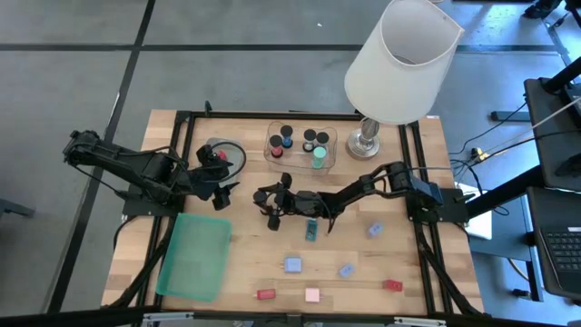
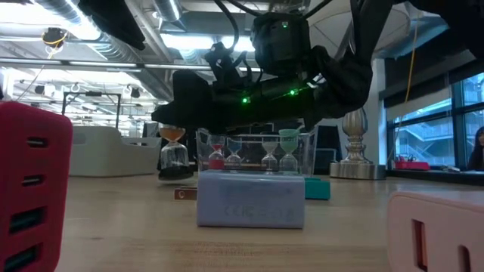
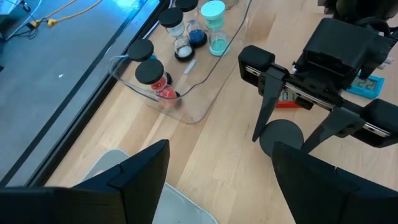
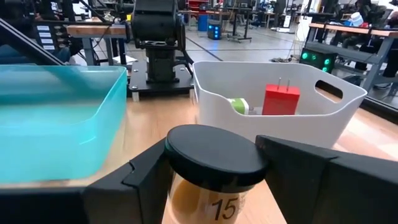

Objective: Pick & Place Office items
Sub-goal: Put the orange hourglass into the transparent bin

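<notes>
An hourglass timer (image 4: 211, 180) with a black cap, orange sand and a "15" label stands left of the table's middle, also seen as the timer (image 2: 172, 155) in the low view. My right gripper (image 1: 270, 202) reaches in from the right and is shut on it. My left gripper (image 1: 222, 193) hangs open above the table by the white bin (image 1: 218, 156), with nothing between its fingers (image 3: 143, 180). Several more timers stand in the clear tray (image 1: 301, 162) at the far middle. Small blue (image 1: 292, 264), red (image 1: 265, 294) and pink (image 1: 312, 294) blocks lie near the front. My right gripper pinches the timer's black top cap (image 4: 180, 149) between its two fingers, one on each side. The fingers (image 3: 264, 106) come in about level from the table's right. The timer stands upright with its base (image 2: 172, 175) on the table.
A translucent green bin (image 1: 195, 254) sits at the near left. The white bin (image 4: 280, 118) holds a red block (image 4: 281, 99). A tall lamp (image 1: 399, 64) stands at the far right, a teal piece (image 1: 310, 229) lies under the right arm, and more blocks (image 1: 392, 284) lie at the near right.
</notes>
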